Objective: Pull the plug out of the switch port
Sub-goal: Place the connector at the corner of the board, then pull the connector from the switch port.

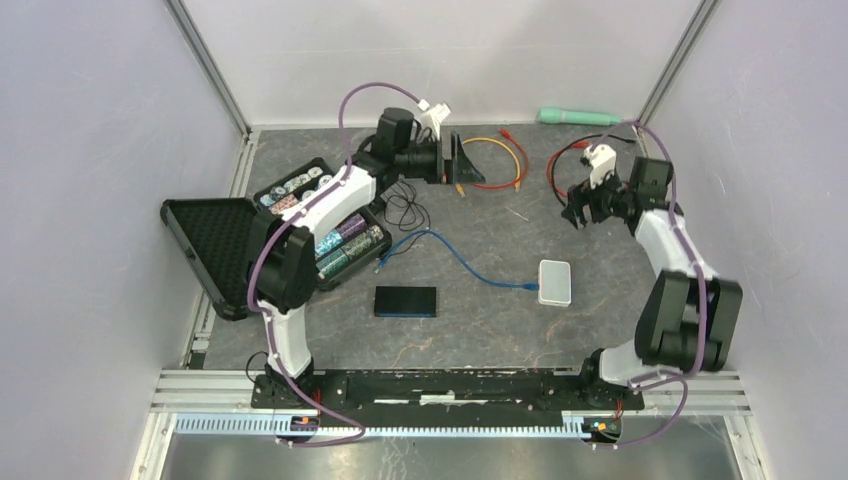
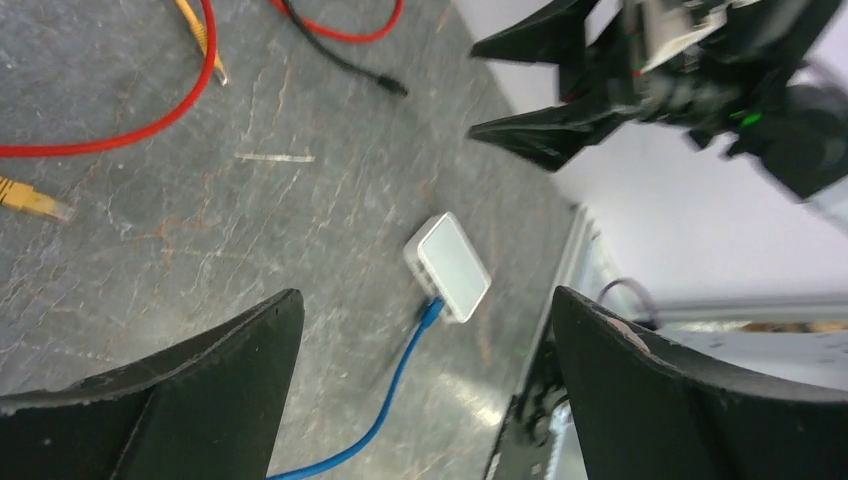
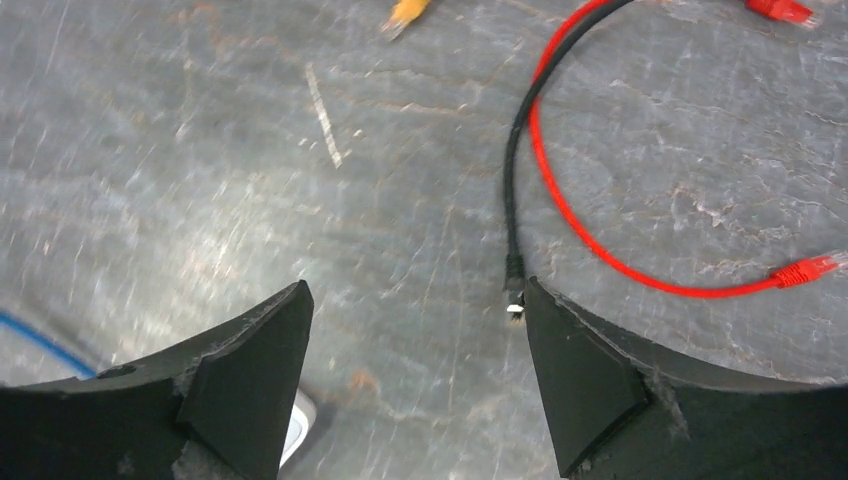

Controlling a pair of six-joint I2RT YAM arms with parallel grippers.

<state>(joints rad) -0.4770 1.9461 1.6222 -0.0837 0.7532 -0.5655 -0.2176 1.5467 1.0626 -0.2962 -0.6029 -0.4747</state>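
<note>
The white switch (image 1: 555, 282) lies flat on the grey mat at centre right. A blue cable (image 1: 460, 262) runs to it, and its plug (image 1: 527, 287) sits in a port on the switch's left side. In the left wrist view the switch (image 2: 448, 266) and the blue plug (image 2: 431, 312) show between my fingers, far below them. My left gripper (image 1: 462, 160) hovers open at the back centre, holding nothing. My right gripper (image 1: 578, 210) is open and empty at the back right, above and behind the switch. In the right wrist view only a corner of the switch (image 3: 298, 435) shows.
An open black case (image 1: 215, 245) with poker chips stands at the left. A black flat device (image 1: 405, 301) lies in front. Red (image 1: 508, 160) and orange cables lie at the back centre. A black cable end (image 3: 514, 290) and a red cable (image 3: 620, 265) lie under my right gripper. A teal flashlight (image 1: 580, 117) rests by the back wall.
</note>
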